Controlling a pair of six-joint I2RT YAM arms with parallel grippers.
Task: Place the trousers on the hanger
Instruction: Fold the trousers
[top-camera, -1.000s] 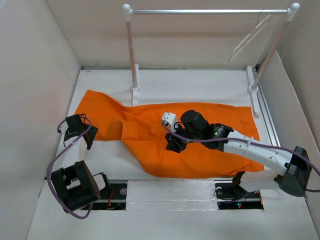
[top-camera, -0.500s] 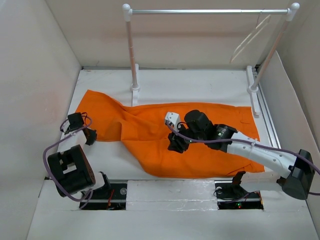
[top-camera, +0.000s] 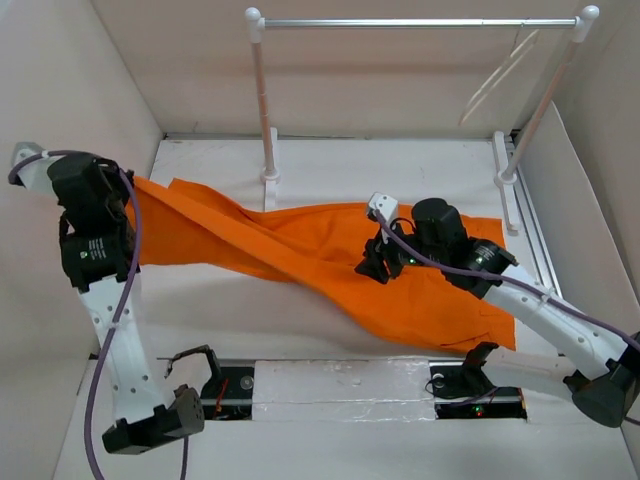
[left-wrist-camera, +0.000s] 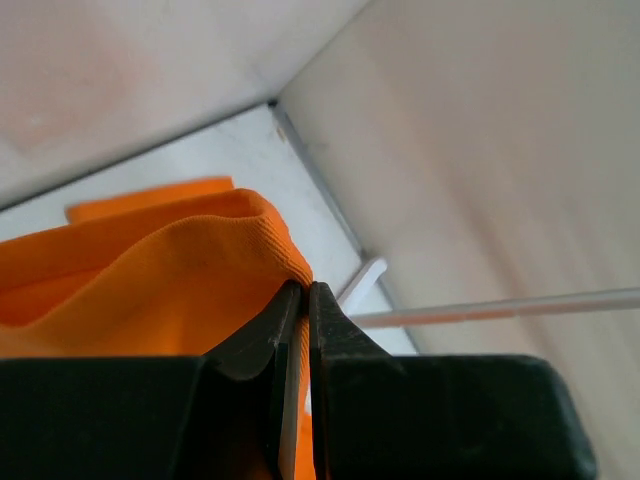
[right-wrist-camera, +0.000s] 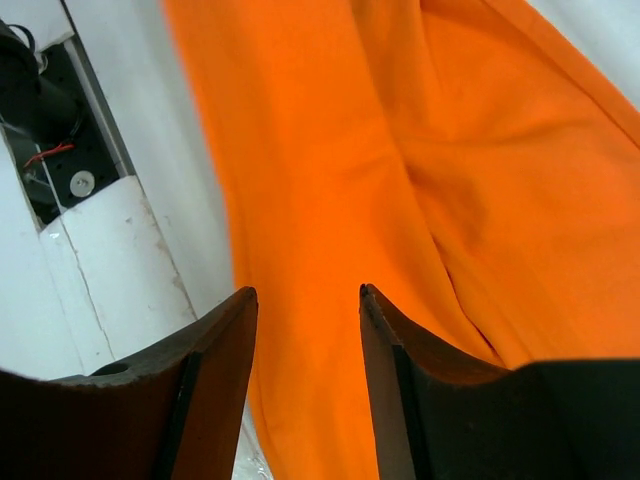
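The orange trousers (top-camera: 300, 250) lie spread across the white table, their left end lifted off it. My left gripper (top-camera: 128, 198) is raised at the far left and shut on that end. In the left wrist view its jaws (left-wrist-camera: 303, 292) pinch a fold of the orange cloth (left-wrist-camera: 150, 270). My right gripper (top-camera: 376, 262) hovers open over the middle of the trousers. The right wrist view shows its gripper (right-wrist-camera: 305, 292) with only orange cloth (right-wrist-camera: 400, 150) lying beneath the gap. The cream hanger (top-camera: 500, 75) hangs from the rack's bar at the back right.
A rack with white posts (top-camera: 262, 100) and a silver bar (top-camera: 415, 22) stands at the back of the table. Beige walls close in on the left, back and right. The arm bases sit on either side of a taped plate (top-camera: 340, 385) at the near edge.
My left gripper shut on the trousers' left end, then rose and swung to the far left, lifting the cloth. My right gripper moved right and back and opened wider.
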